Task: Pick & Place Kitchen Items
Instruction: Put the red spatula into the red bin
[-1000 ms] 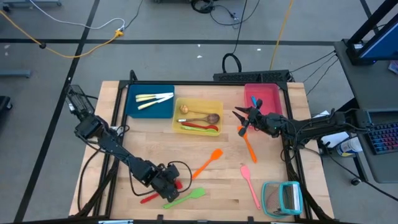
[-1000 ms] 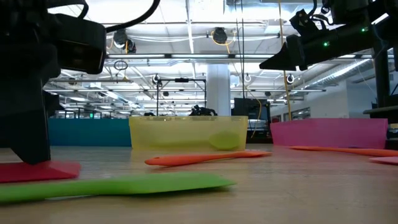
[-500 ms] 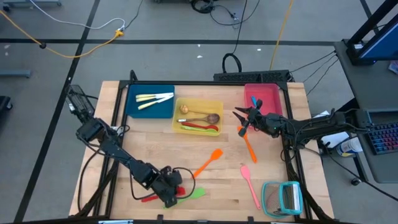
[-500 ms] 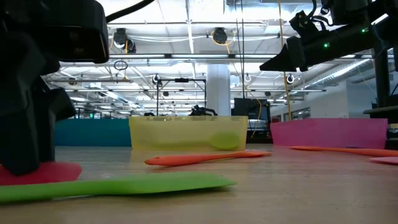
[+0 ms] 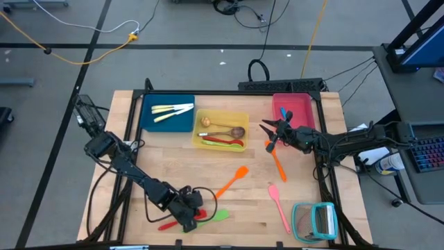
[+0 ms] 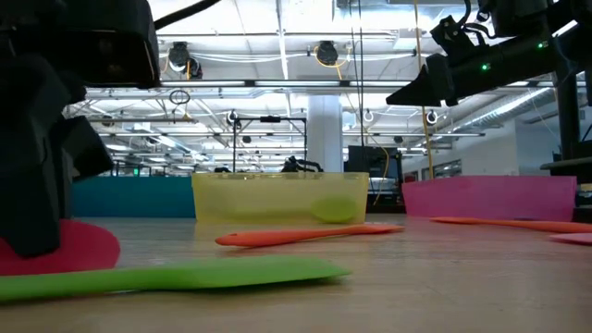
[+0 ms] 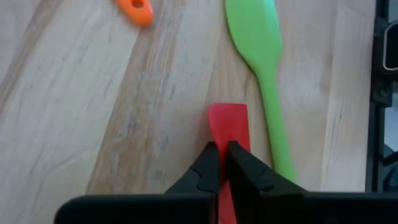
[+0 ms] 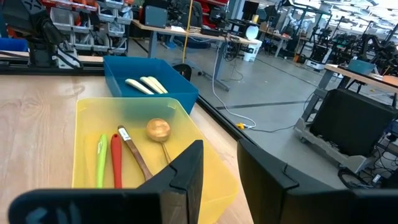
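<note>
My left gripper [image 7: 221,163] is down at the near edge of the table [image 5: 250,208], fingers pinched tight on the red spatula [image 7: 228,127], whose flat blade sticks out past my fingertips. In the low view that blade looks tilted, one edge off the wood. Just beside it lies the green spatula [image 7: 261,68], flat on the boards, its handle running alongside my grip, so close I cannot tell whether the two touch.

My right gripper [image 5: 270,132] hangs in the air at the far right of the table, between the yellow tray [image 5: 222,115] and the pink tray [image 5: 297,103]. Its fingers [image 8: 186,171] stand partly apart with nothing between them. Under that arm an orange spatula [image 5: 277,165] lies on the wood.

Another orange spatula [image 5: 232,182] lies at a slant in the middle of the table, its handle end close to my left gripper. A pink spatula [image 5: 279,205] lies nearer the right front, close to the teal rack [image 5: 316,221] at the corner.

The blue tray [image 5: 149,121] at the far left holds pale-handled cutlery [image 5: 171,111]. The yellow tray next to it (touching it at the corner, as far as I can see) holds wooden spoons [image 8: 158,130], a red utensil [image 8: 115,163] and a green one [image 8: 101,163], laid side by side. Something blue [image 5: 283,112] lies in the pink tray, too small to make out.
</note>
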Controlling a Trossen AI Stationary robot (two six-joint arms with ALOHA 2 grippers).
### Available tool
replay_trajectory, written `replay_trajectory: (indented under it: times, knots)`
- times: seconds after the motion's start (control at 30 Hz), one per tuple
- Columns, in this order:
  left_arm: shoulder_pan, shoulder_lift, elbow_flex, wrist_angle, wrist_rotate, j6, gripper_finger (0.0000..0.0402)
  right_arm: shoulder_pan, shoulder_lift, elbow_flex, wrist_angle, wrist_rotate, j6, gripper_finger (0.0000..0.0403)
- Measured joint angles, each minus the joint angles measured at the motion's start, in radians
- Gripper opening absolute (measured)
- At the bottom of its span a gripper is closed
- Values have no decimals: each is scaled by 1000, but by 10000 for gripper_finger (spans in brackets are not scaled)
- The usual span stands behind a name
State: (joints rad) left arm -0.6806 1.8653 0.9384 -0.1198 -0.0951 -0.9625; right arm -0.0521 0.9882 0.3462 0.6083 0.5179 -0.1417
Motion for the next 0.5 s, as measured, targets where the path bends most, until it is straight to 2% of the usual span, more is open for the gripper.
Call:
replay_trajectory:
  times: [0.13,0.33,0.5]
  knots:
    - [7,-48,-1,0,-44,58,15,0,0,0,0,0,0,91]
    - [80,-153,-4,-85,-113,143,10,1,0,0,-3,0,42,91]
    - [154,-229,-2,-88,-163,331,13,1,6,0,-28,-31,109,91]
